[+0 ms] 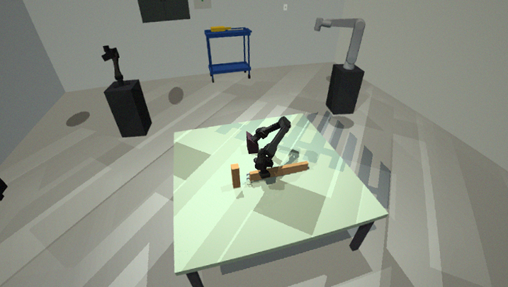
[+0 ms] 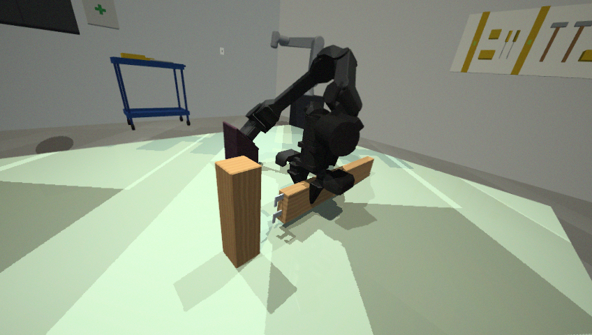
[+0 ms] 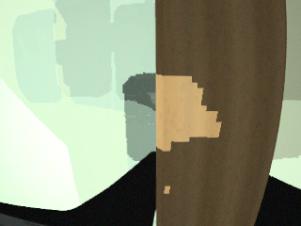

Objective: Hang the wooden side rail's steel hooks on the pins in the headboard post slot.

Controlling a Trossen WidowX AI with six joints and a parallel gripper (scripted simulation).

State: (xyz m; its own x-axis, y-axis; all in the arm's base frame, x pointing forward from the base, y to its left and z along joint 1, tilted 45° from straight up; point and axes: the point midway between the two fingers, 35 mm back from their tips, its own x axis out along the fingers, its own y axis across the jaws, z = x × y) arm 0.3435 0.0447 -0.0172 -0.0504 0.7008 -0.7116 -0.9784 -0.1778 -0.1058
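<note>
Now gripped, but the hooks have yet to find their post

So, the gripper (image 1: pixel 265 171) (image 2: pixel 305 184) is clamped on the wooden side rail (image 1: pixel 289 169) (image 2: pixel 301 199) (image 3: pixel 226 174), fingers either side of it, nearer the hook end! In the exterior view the headboard post (image 1: pixel 235 176) (image 2: pixel 239 211) stands upright at seven o'clock from the grip, and the two steel hooks (image 1: pixel 248 179) (image 2: pixel 276 207) poke out towards it, near the post but apart from it. The rail's far end runs off to two o'clock over the table (image 1: pixel 215 230) (image 2: pixel 199 299); whether it touches down, I cannot tell.

And here's the danger! Slot and pins are out of sight in every view, so a small error in heading could send the hook tips into the post's face instead of the slot. Come in too low and they'd butt against the pins; one hook might catch while its partner misses. Push hard while misaligned and the post could tip or slide, if it isn't fixed. Lift too steeply and the rail may pivot between those fingers, its far end dragging sideways. Let go too soon, and down drops the hook end!

Any writing? No brand or lettering readable; just a green cross on a wall panel (image 1: pixel 197 4) (image 2: pixel 108 20), at twelve o'clock in the top view, eleven in the exterior.
</note>
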